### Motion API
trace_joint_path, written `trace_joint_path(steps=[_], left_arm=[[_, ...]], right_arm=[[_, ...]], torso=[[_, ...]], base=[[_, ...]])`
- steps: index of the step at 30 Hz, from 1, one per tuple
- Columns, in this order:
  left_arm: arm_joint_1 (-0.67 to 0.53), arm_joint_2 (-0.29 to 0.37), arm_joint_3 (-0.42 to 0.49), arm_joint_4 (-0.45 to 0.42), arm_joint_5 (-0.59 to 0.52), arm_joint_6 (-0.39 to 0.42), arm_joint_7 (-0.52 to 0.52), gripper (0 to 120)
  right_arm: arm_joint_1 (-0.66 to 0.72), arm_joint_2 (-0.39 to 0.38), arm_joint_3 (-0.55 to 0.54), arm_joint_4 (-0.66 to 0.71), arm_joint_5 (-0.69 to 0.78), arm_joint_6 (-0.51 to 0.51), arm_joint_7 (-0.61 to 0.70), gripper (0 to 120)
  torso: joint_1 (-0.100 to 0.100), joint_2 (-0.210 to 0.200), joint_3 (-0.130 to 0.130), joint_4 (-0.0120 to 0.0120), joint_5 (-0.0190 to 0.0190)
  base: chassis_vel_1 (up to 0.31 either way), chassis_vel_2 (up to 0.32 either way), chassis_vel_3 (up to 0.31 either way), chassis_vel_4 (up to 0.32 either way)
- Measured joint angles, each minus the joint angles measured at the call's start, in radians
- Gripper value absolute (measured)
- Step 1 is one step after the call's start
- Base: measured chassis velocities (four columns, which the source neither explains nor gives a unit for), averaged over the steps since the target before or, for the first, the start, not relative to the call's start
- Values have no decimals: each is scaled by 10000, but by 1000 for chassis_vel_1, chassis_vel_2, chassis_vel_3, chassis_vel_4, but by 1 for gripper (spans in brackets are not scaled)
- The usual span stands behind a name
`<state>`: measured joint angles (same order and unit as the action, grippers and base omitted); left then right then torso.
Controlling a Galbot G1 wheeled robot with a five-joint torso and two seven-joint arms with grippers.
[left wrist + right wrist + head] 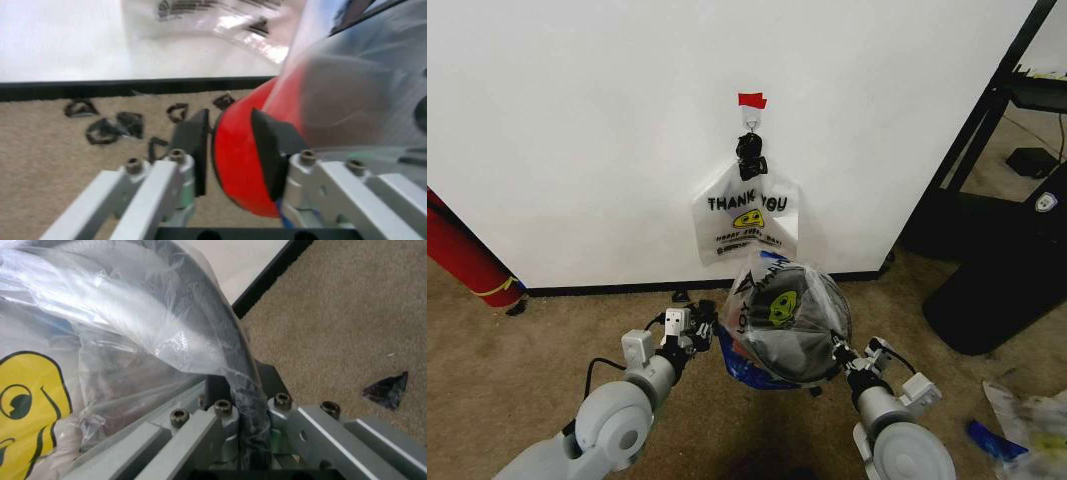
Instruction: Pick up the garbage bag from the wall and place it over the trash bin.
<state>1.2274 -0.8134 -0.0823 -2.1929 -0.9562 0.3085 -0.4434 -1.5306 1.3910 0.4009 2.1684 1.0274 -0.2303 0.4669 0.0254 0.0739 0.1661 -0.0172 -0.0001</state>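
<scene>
Head view: the garbage bag (779,312), with its yellow smiley print and blue panels, is draped over the trash bin (799,345) on the carpet just in front of the wall (577,130), a little right of centre. The thin plastic is stretched across the bin's top, with blue bunched low at about 7 o'clock of the bin. Above it, at 12 o'clock, a whitish "THANK YOU" bag (745,215) hangs from a small hook (751,122) under a scrap of red tape (752,100). A red cylinder (467,258) leans at the wall's foot near 9 o'clock.

The left claw (699,325) sits at 9 o'clock of the bin, just short of its side. In the left wrist view this claw (230,152) stands parted, its dark pads in front of the bin's red base (243,160), with a sliver of space showing at the outer pad. Black clips (107,127) lie scattered on the carpet by the black baseboard (100,86).

The right claw (842,357) is at 4 o'clock of the bin. In the right wrist view this claw (245,405) is clenched on the bin's dark rim (230,347), with the bag's film pinched under it.
</scene>
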Motion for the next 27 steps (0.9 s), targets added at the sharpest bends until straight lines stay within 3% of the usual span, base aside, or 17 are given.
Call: trace_joint_path(steps=[6,7,11,19,27], left_arm=[[132,153,-293,-438,104,-180,-507,59],[132,153,-293,-438,104,-180,-507,59],[-204,279,-78,-1296,-115,-107,-713,71],[-1432,572,792,-2231,-1090,808,-1025,41],[-2768,536,1909,-2160,-1621,1491,-1132,16]], right_arm=[[60,13,-125,-193,-589,182,19,0],[60,13,-125,-193,-589,182,19,0],[2,150,-384,-295,-1743,566,-61,0],[26,255,-684,-196,-3091,863,14,0],[88,356,-846,-397,-4262,1066,4,0]], torso=[[0,0,0,1,0],[0,0,0,1,0],[0,0,0,0,3],[0,3,0,-1,0],[0,3,0,-1,2]], base=[[0,0,0,0],[0,0,0,0],[0,0,0,0],[0,0,0,0],[0,0,0,0]])
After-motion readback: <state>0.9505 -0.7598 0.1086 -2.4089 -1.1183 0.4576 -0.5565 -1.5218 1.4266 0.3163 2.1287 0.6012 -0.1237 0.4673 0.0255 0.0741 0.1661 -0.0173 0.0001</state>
